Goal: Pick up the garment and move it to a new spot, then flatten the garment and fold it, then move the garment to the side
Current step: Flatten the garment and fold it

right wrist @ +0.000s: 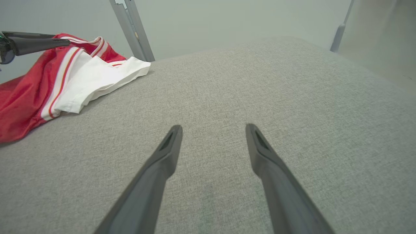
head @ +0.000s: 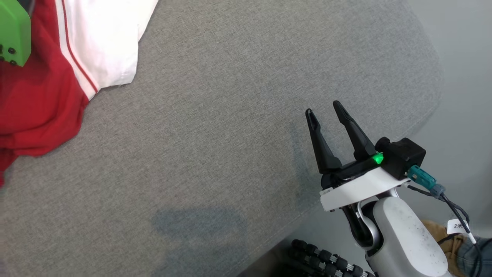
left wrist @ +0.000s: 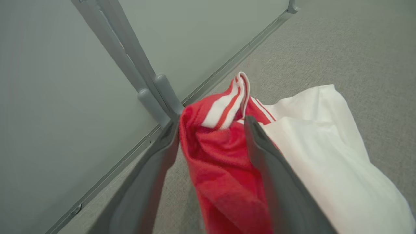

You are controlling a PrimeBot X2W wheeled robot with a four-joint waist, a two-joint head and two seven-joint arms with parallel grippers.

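From the head view I get only a corner of the garment (head: 38,96). It lies at the upper left, red with a white panel and red-and-white stripes, and it runs off the frame's left and top edges. A green block (head: 13,32) covers part of it there, and I cannot tell what the block belongs to.

In the left wrist view the left gripper (left wrist: 213,123) has its fingers spread wide. They look blurred. A bunched red fold of the garment (left wrist: 221,156) sits between them, with the white part past the right-hand finger, and I cannot make out whether either finger presses on the cloth.

In the right wrist view both dark fingers of the left gripper (right wrist: 35,44) reach in from the left edge at the garment's top. The rest of it is cut off.

The right gripper (head: 323,108) stands well away from the cloth with its jaws apart and empty, over the bare surface near the rounded edge. Its own view shows the same spread (right wrist: 213,128).

At the lower right of the head view I see a cable tag (head: 457,226) whose print is too small to read. Beside it are tan and blue shapes I cannot identify.

The surface (head: 215,134) is grey woven fabric with a curved corner, and it has faint darker patches. Past it lies pale grey floor (head: 461,77). Behind the garment stand pale panels (left wrist: 65,81) joined by a grey post (left wrist: 130,55).
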